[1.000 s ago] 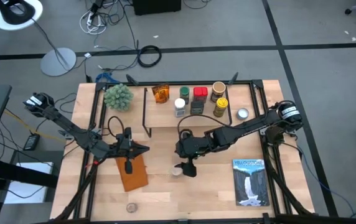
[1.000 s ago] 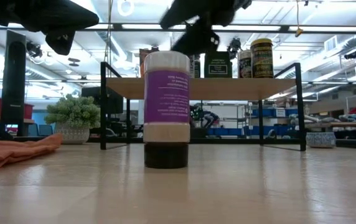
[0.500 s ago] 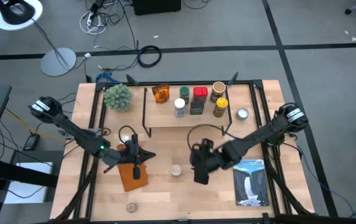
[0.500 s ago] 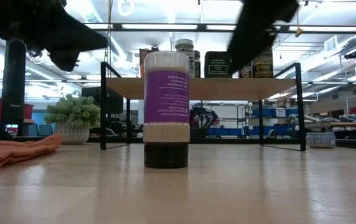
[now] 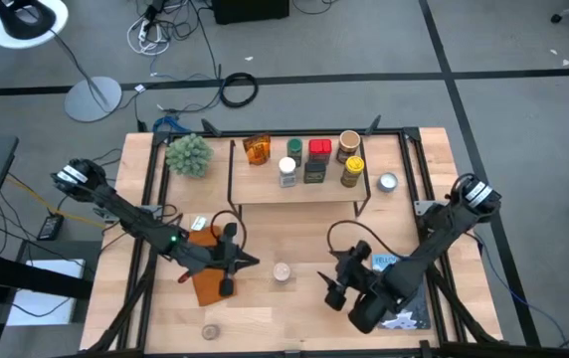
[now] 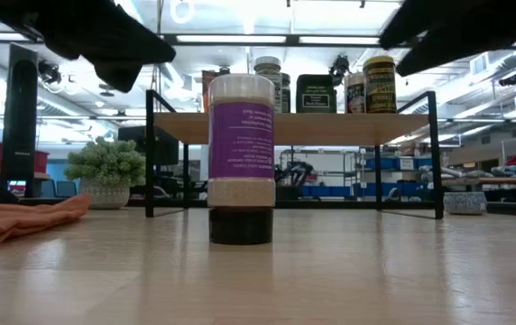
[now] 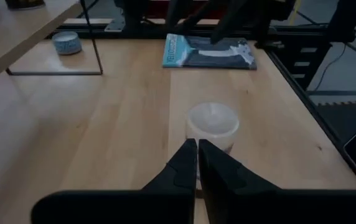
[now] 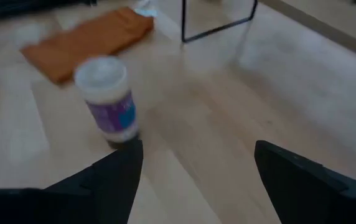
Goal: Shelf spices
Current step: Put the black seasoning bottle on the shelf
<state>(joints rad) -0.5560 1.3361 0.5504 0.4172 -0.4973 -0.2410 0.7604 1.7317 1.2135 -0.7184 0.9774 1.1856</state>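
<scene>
A spice jar (image 6: pixel 241 158) with a black lid, a purple label and pale contents stands upside down on its lid on the tabletop, also seen from above (image 5: pixel 283 271). My left gripper (image 5: pixel 248 263) is shut and hovers just left of the jar, pointing at it (image 7: pixel 196 155); a small gap shows between them. My right gripper (image 5: pixel 330 280) is open, right of the jar and clear of it; the jar (image 8: pixel 106 99) is off to the left of the gap between its fingers. The shelf (image 5: pixel 299 184) stands at the far side with several spices (image 5: pixel 314 159) on its top board.
An orange-brown cloth (image 5: pixel 210 280) lies under my left gripper. A blue-and-white book (image 5: pixel 404 303) lies under my right arm near the right front. A small plant (image 5: pixel 188 154) stands at the far left, a small tin (image 5: pixel 388 181) beside the shelf, and a small disc (image 5: pixel 208 331) near the front edge.
My right gripper has swung away from the jar toward the table's near right, over the book, sinking a little and turning about its wrist. My left gripper has moved right and nearer, toward the jar, staying shut. The jar has not moved.
</scene>
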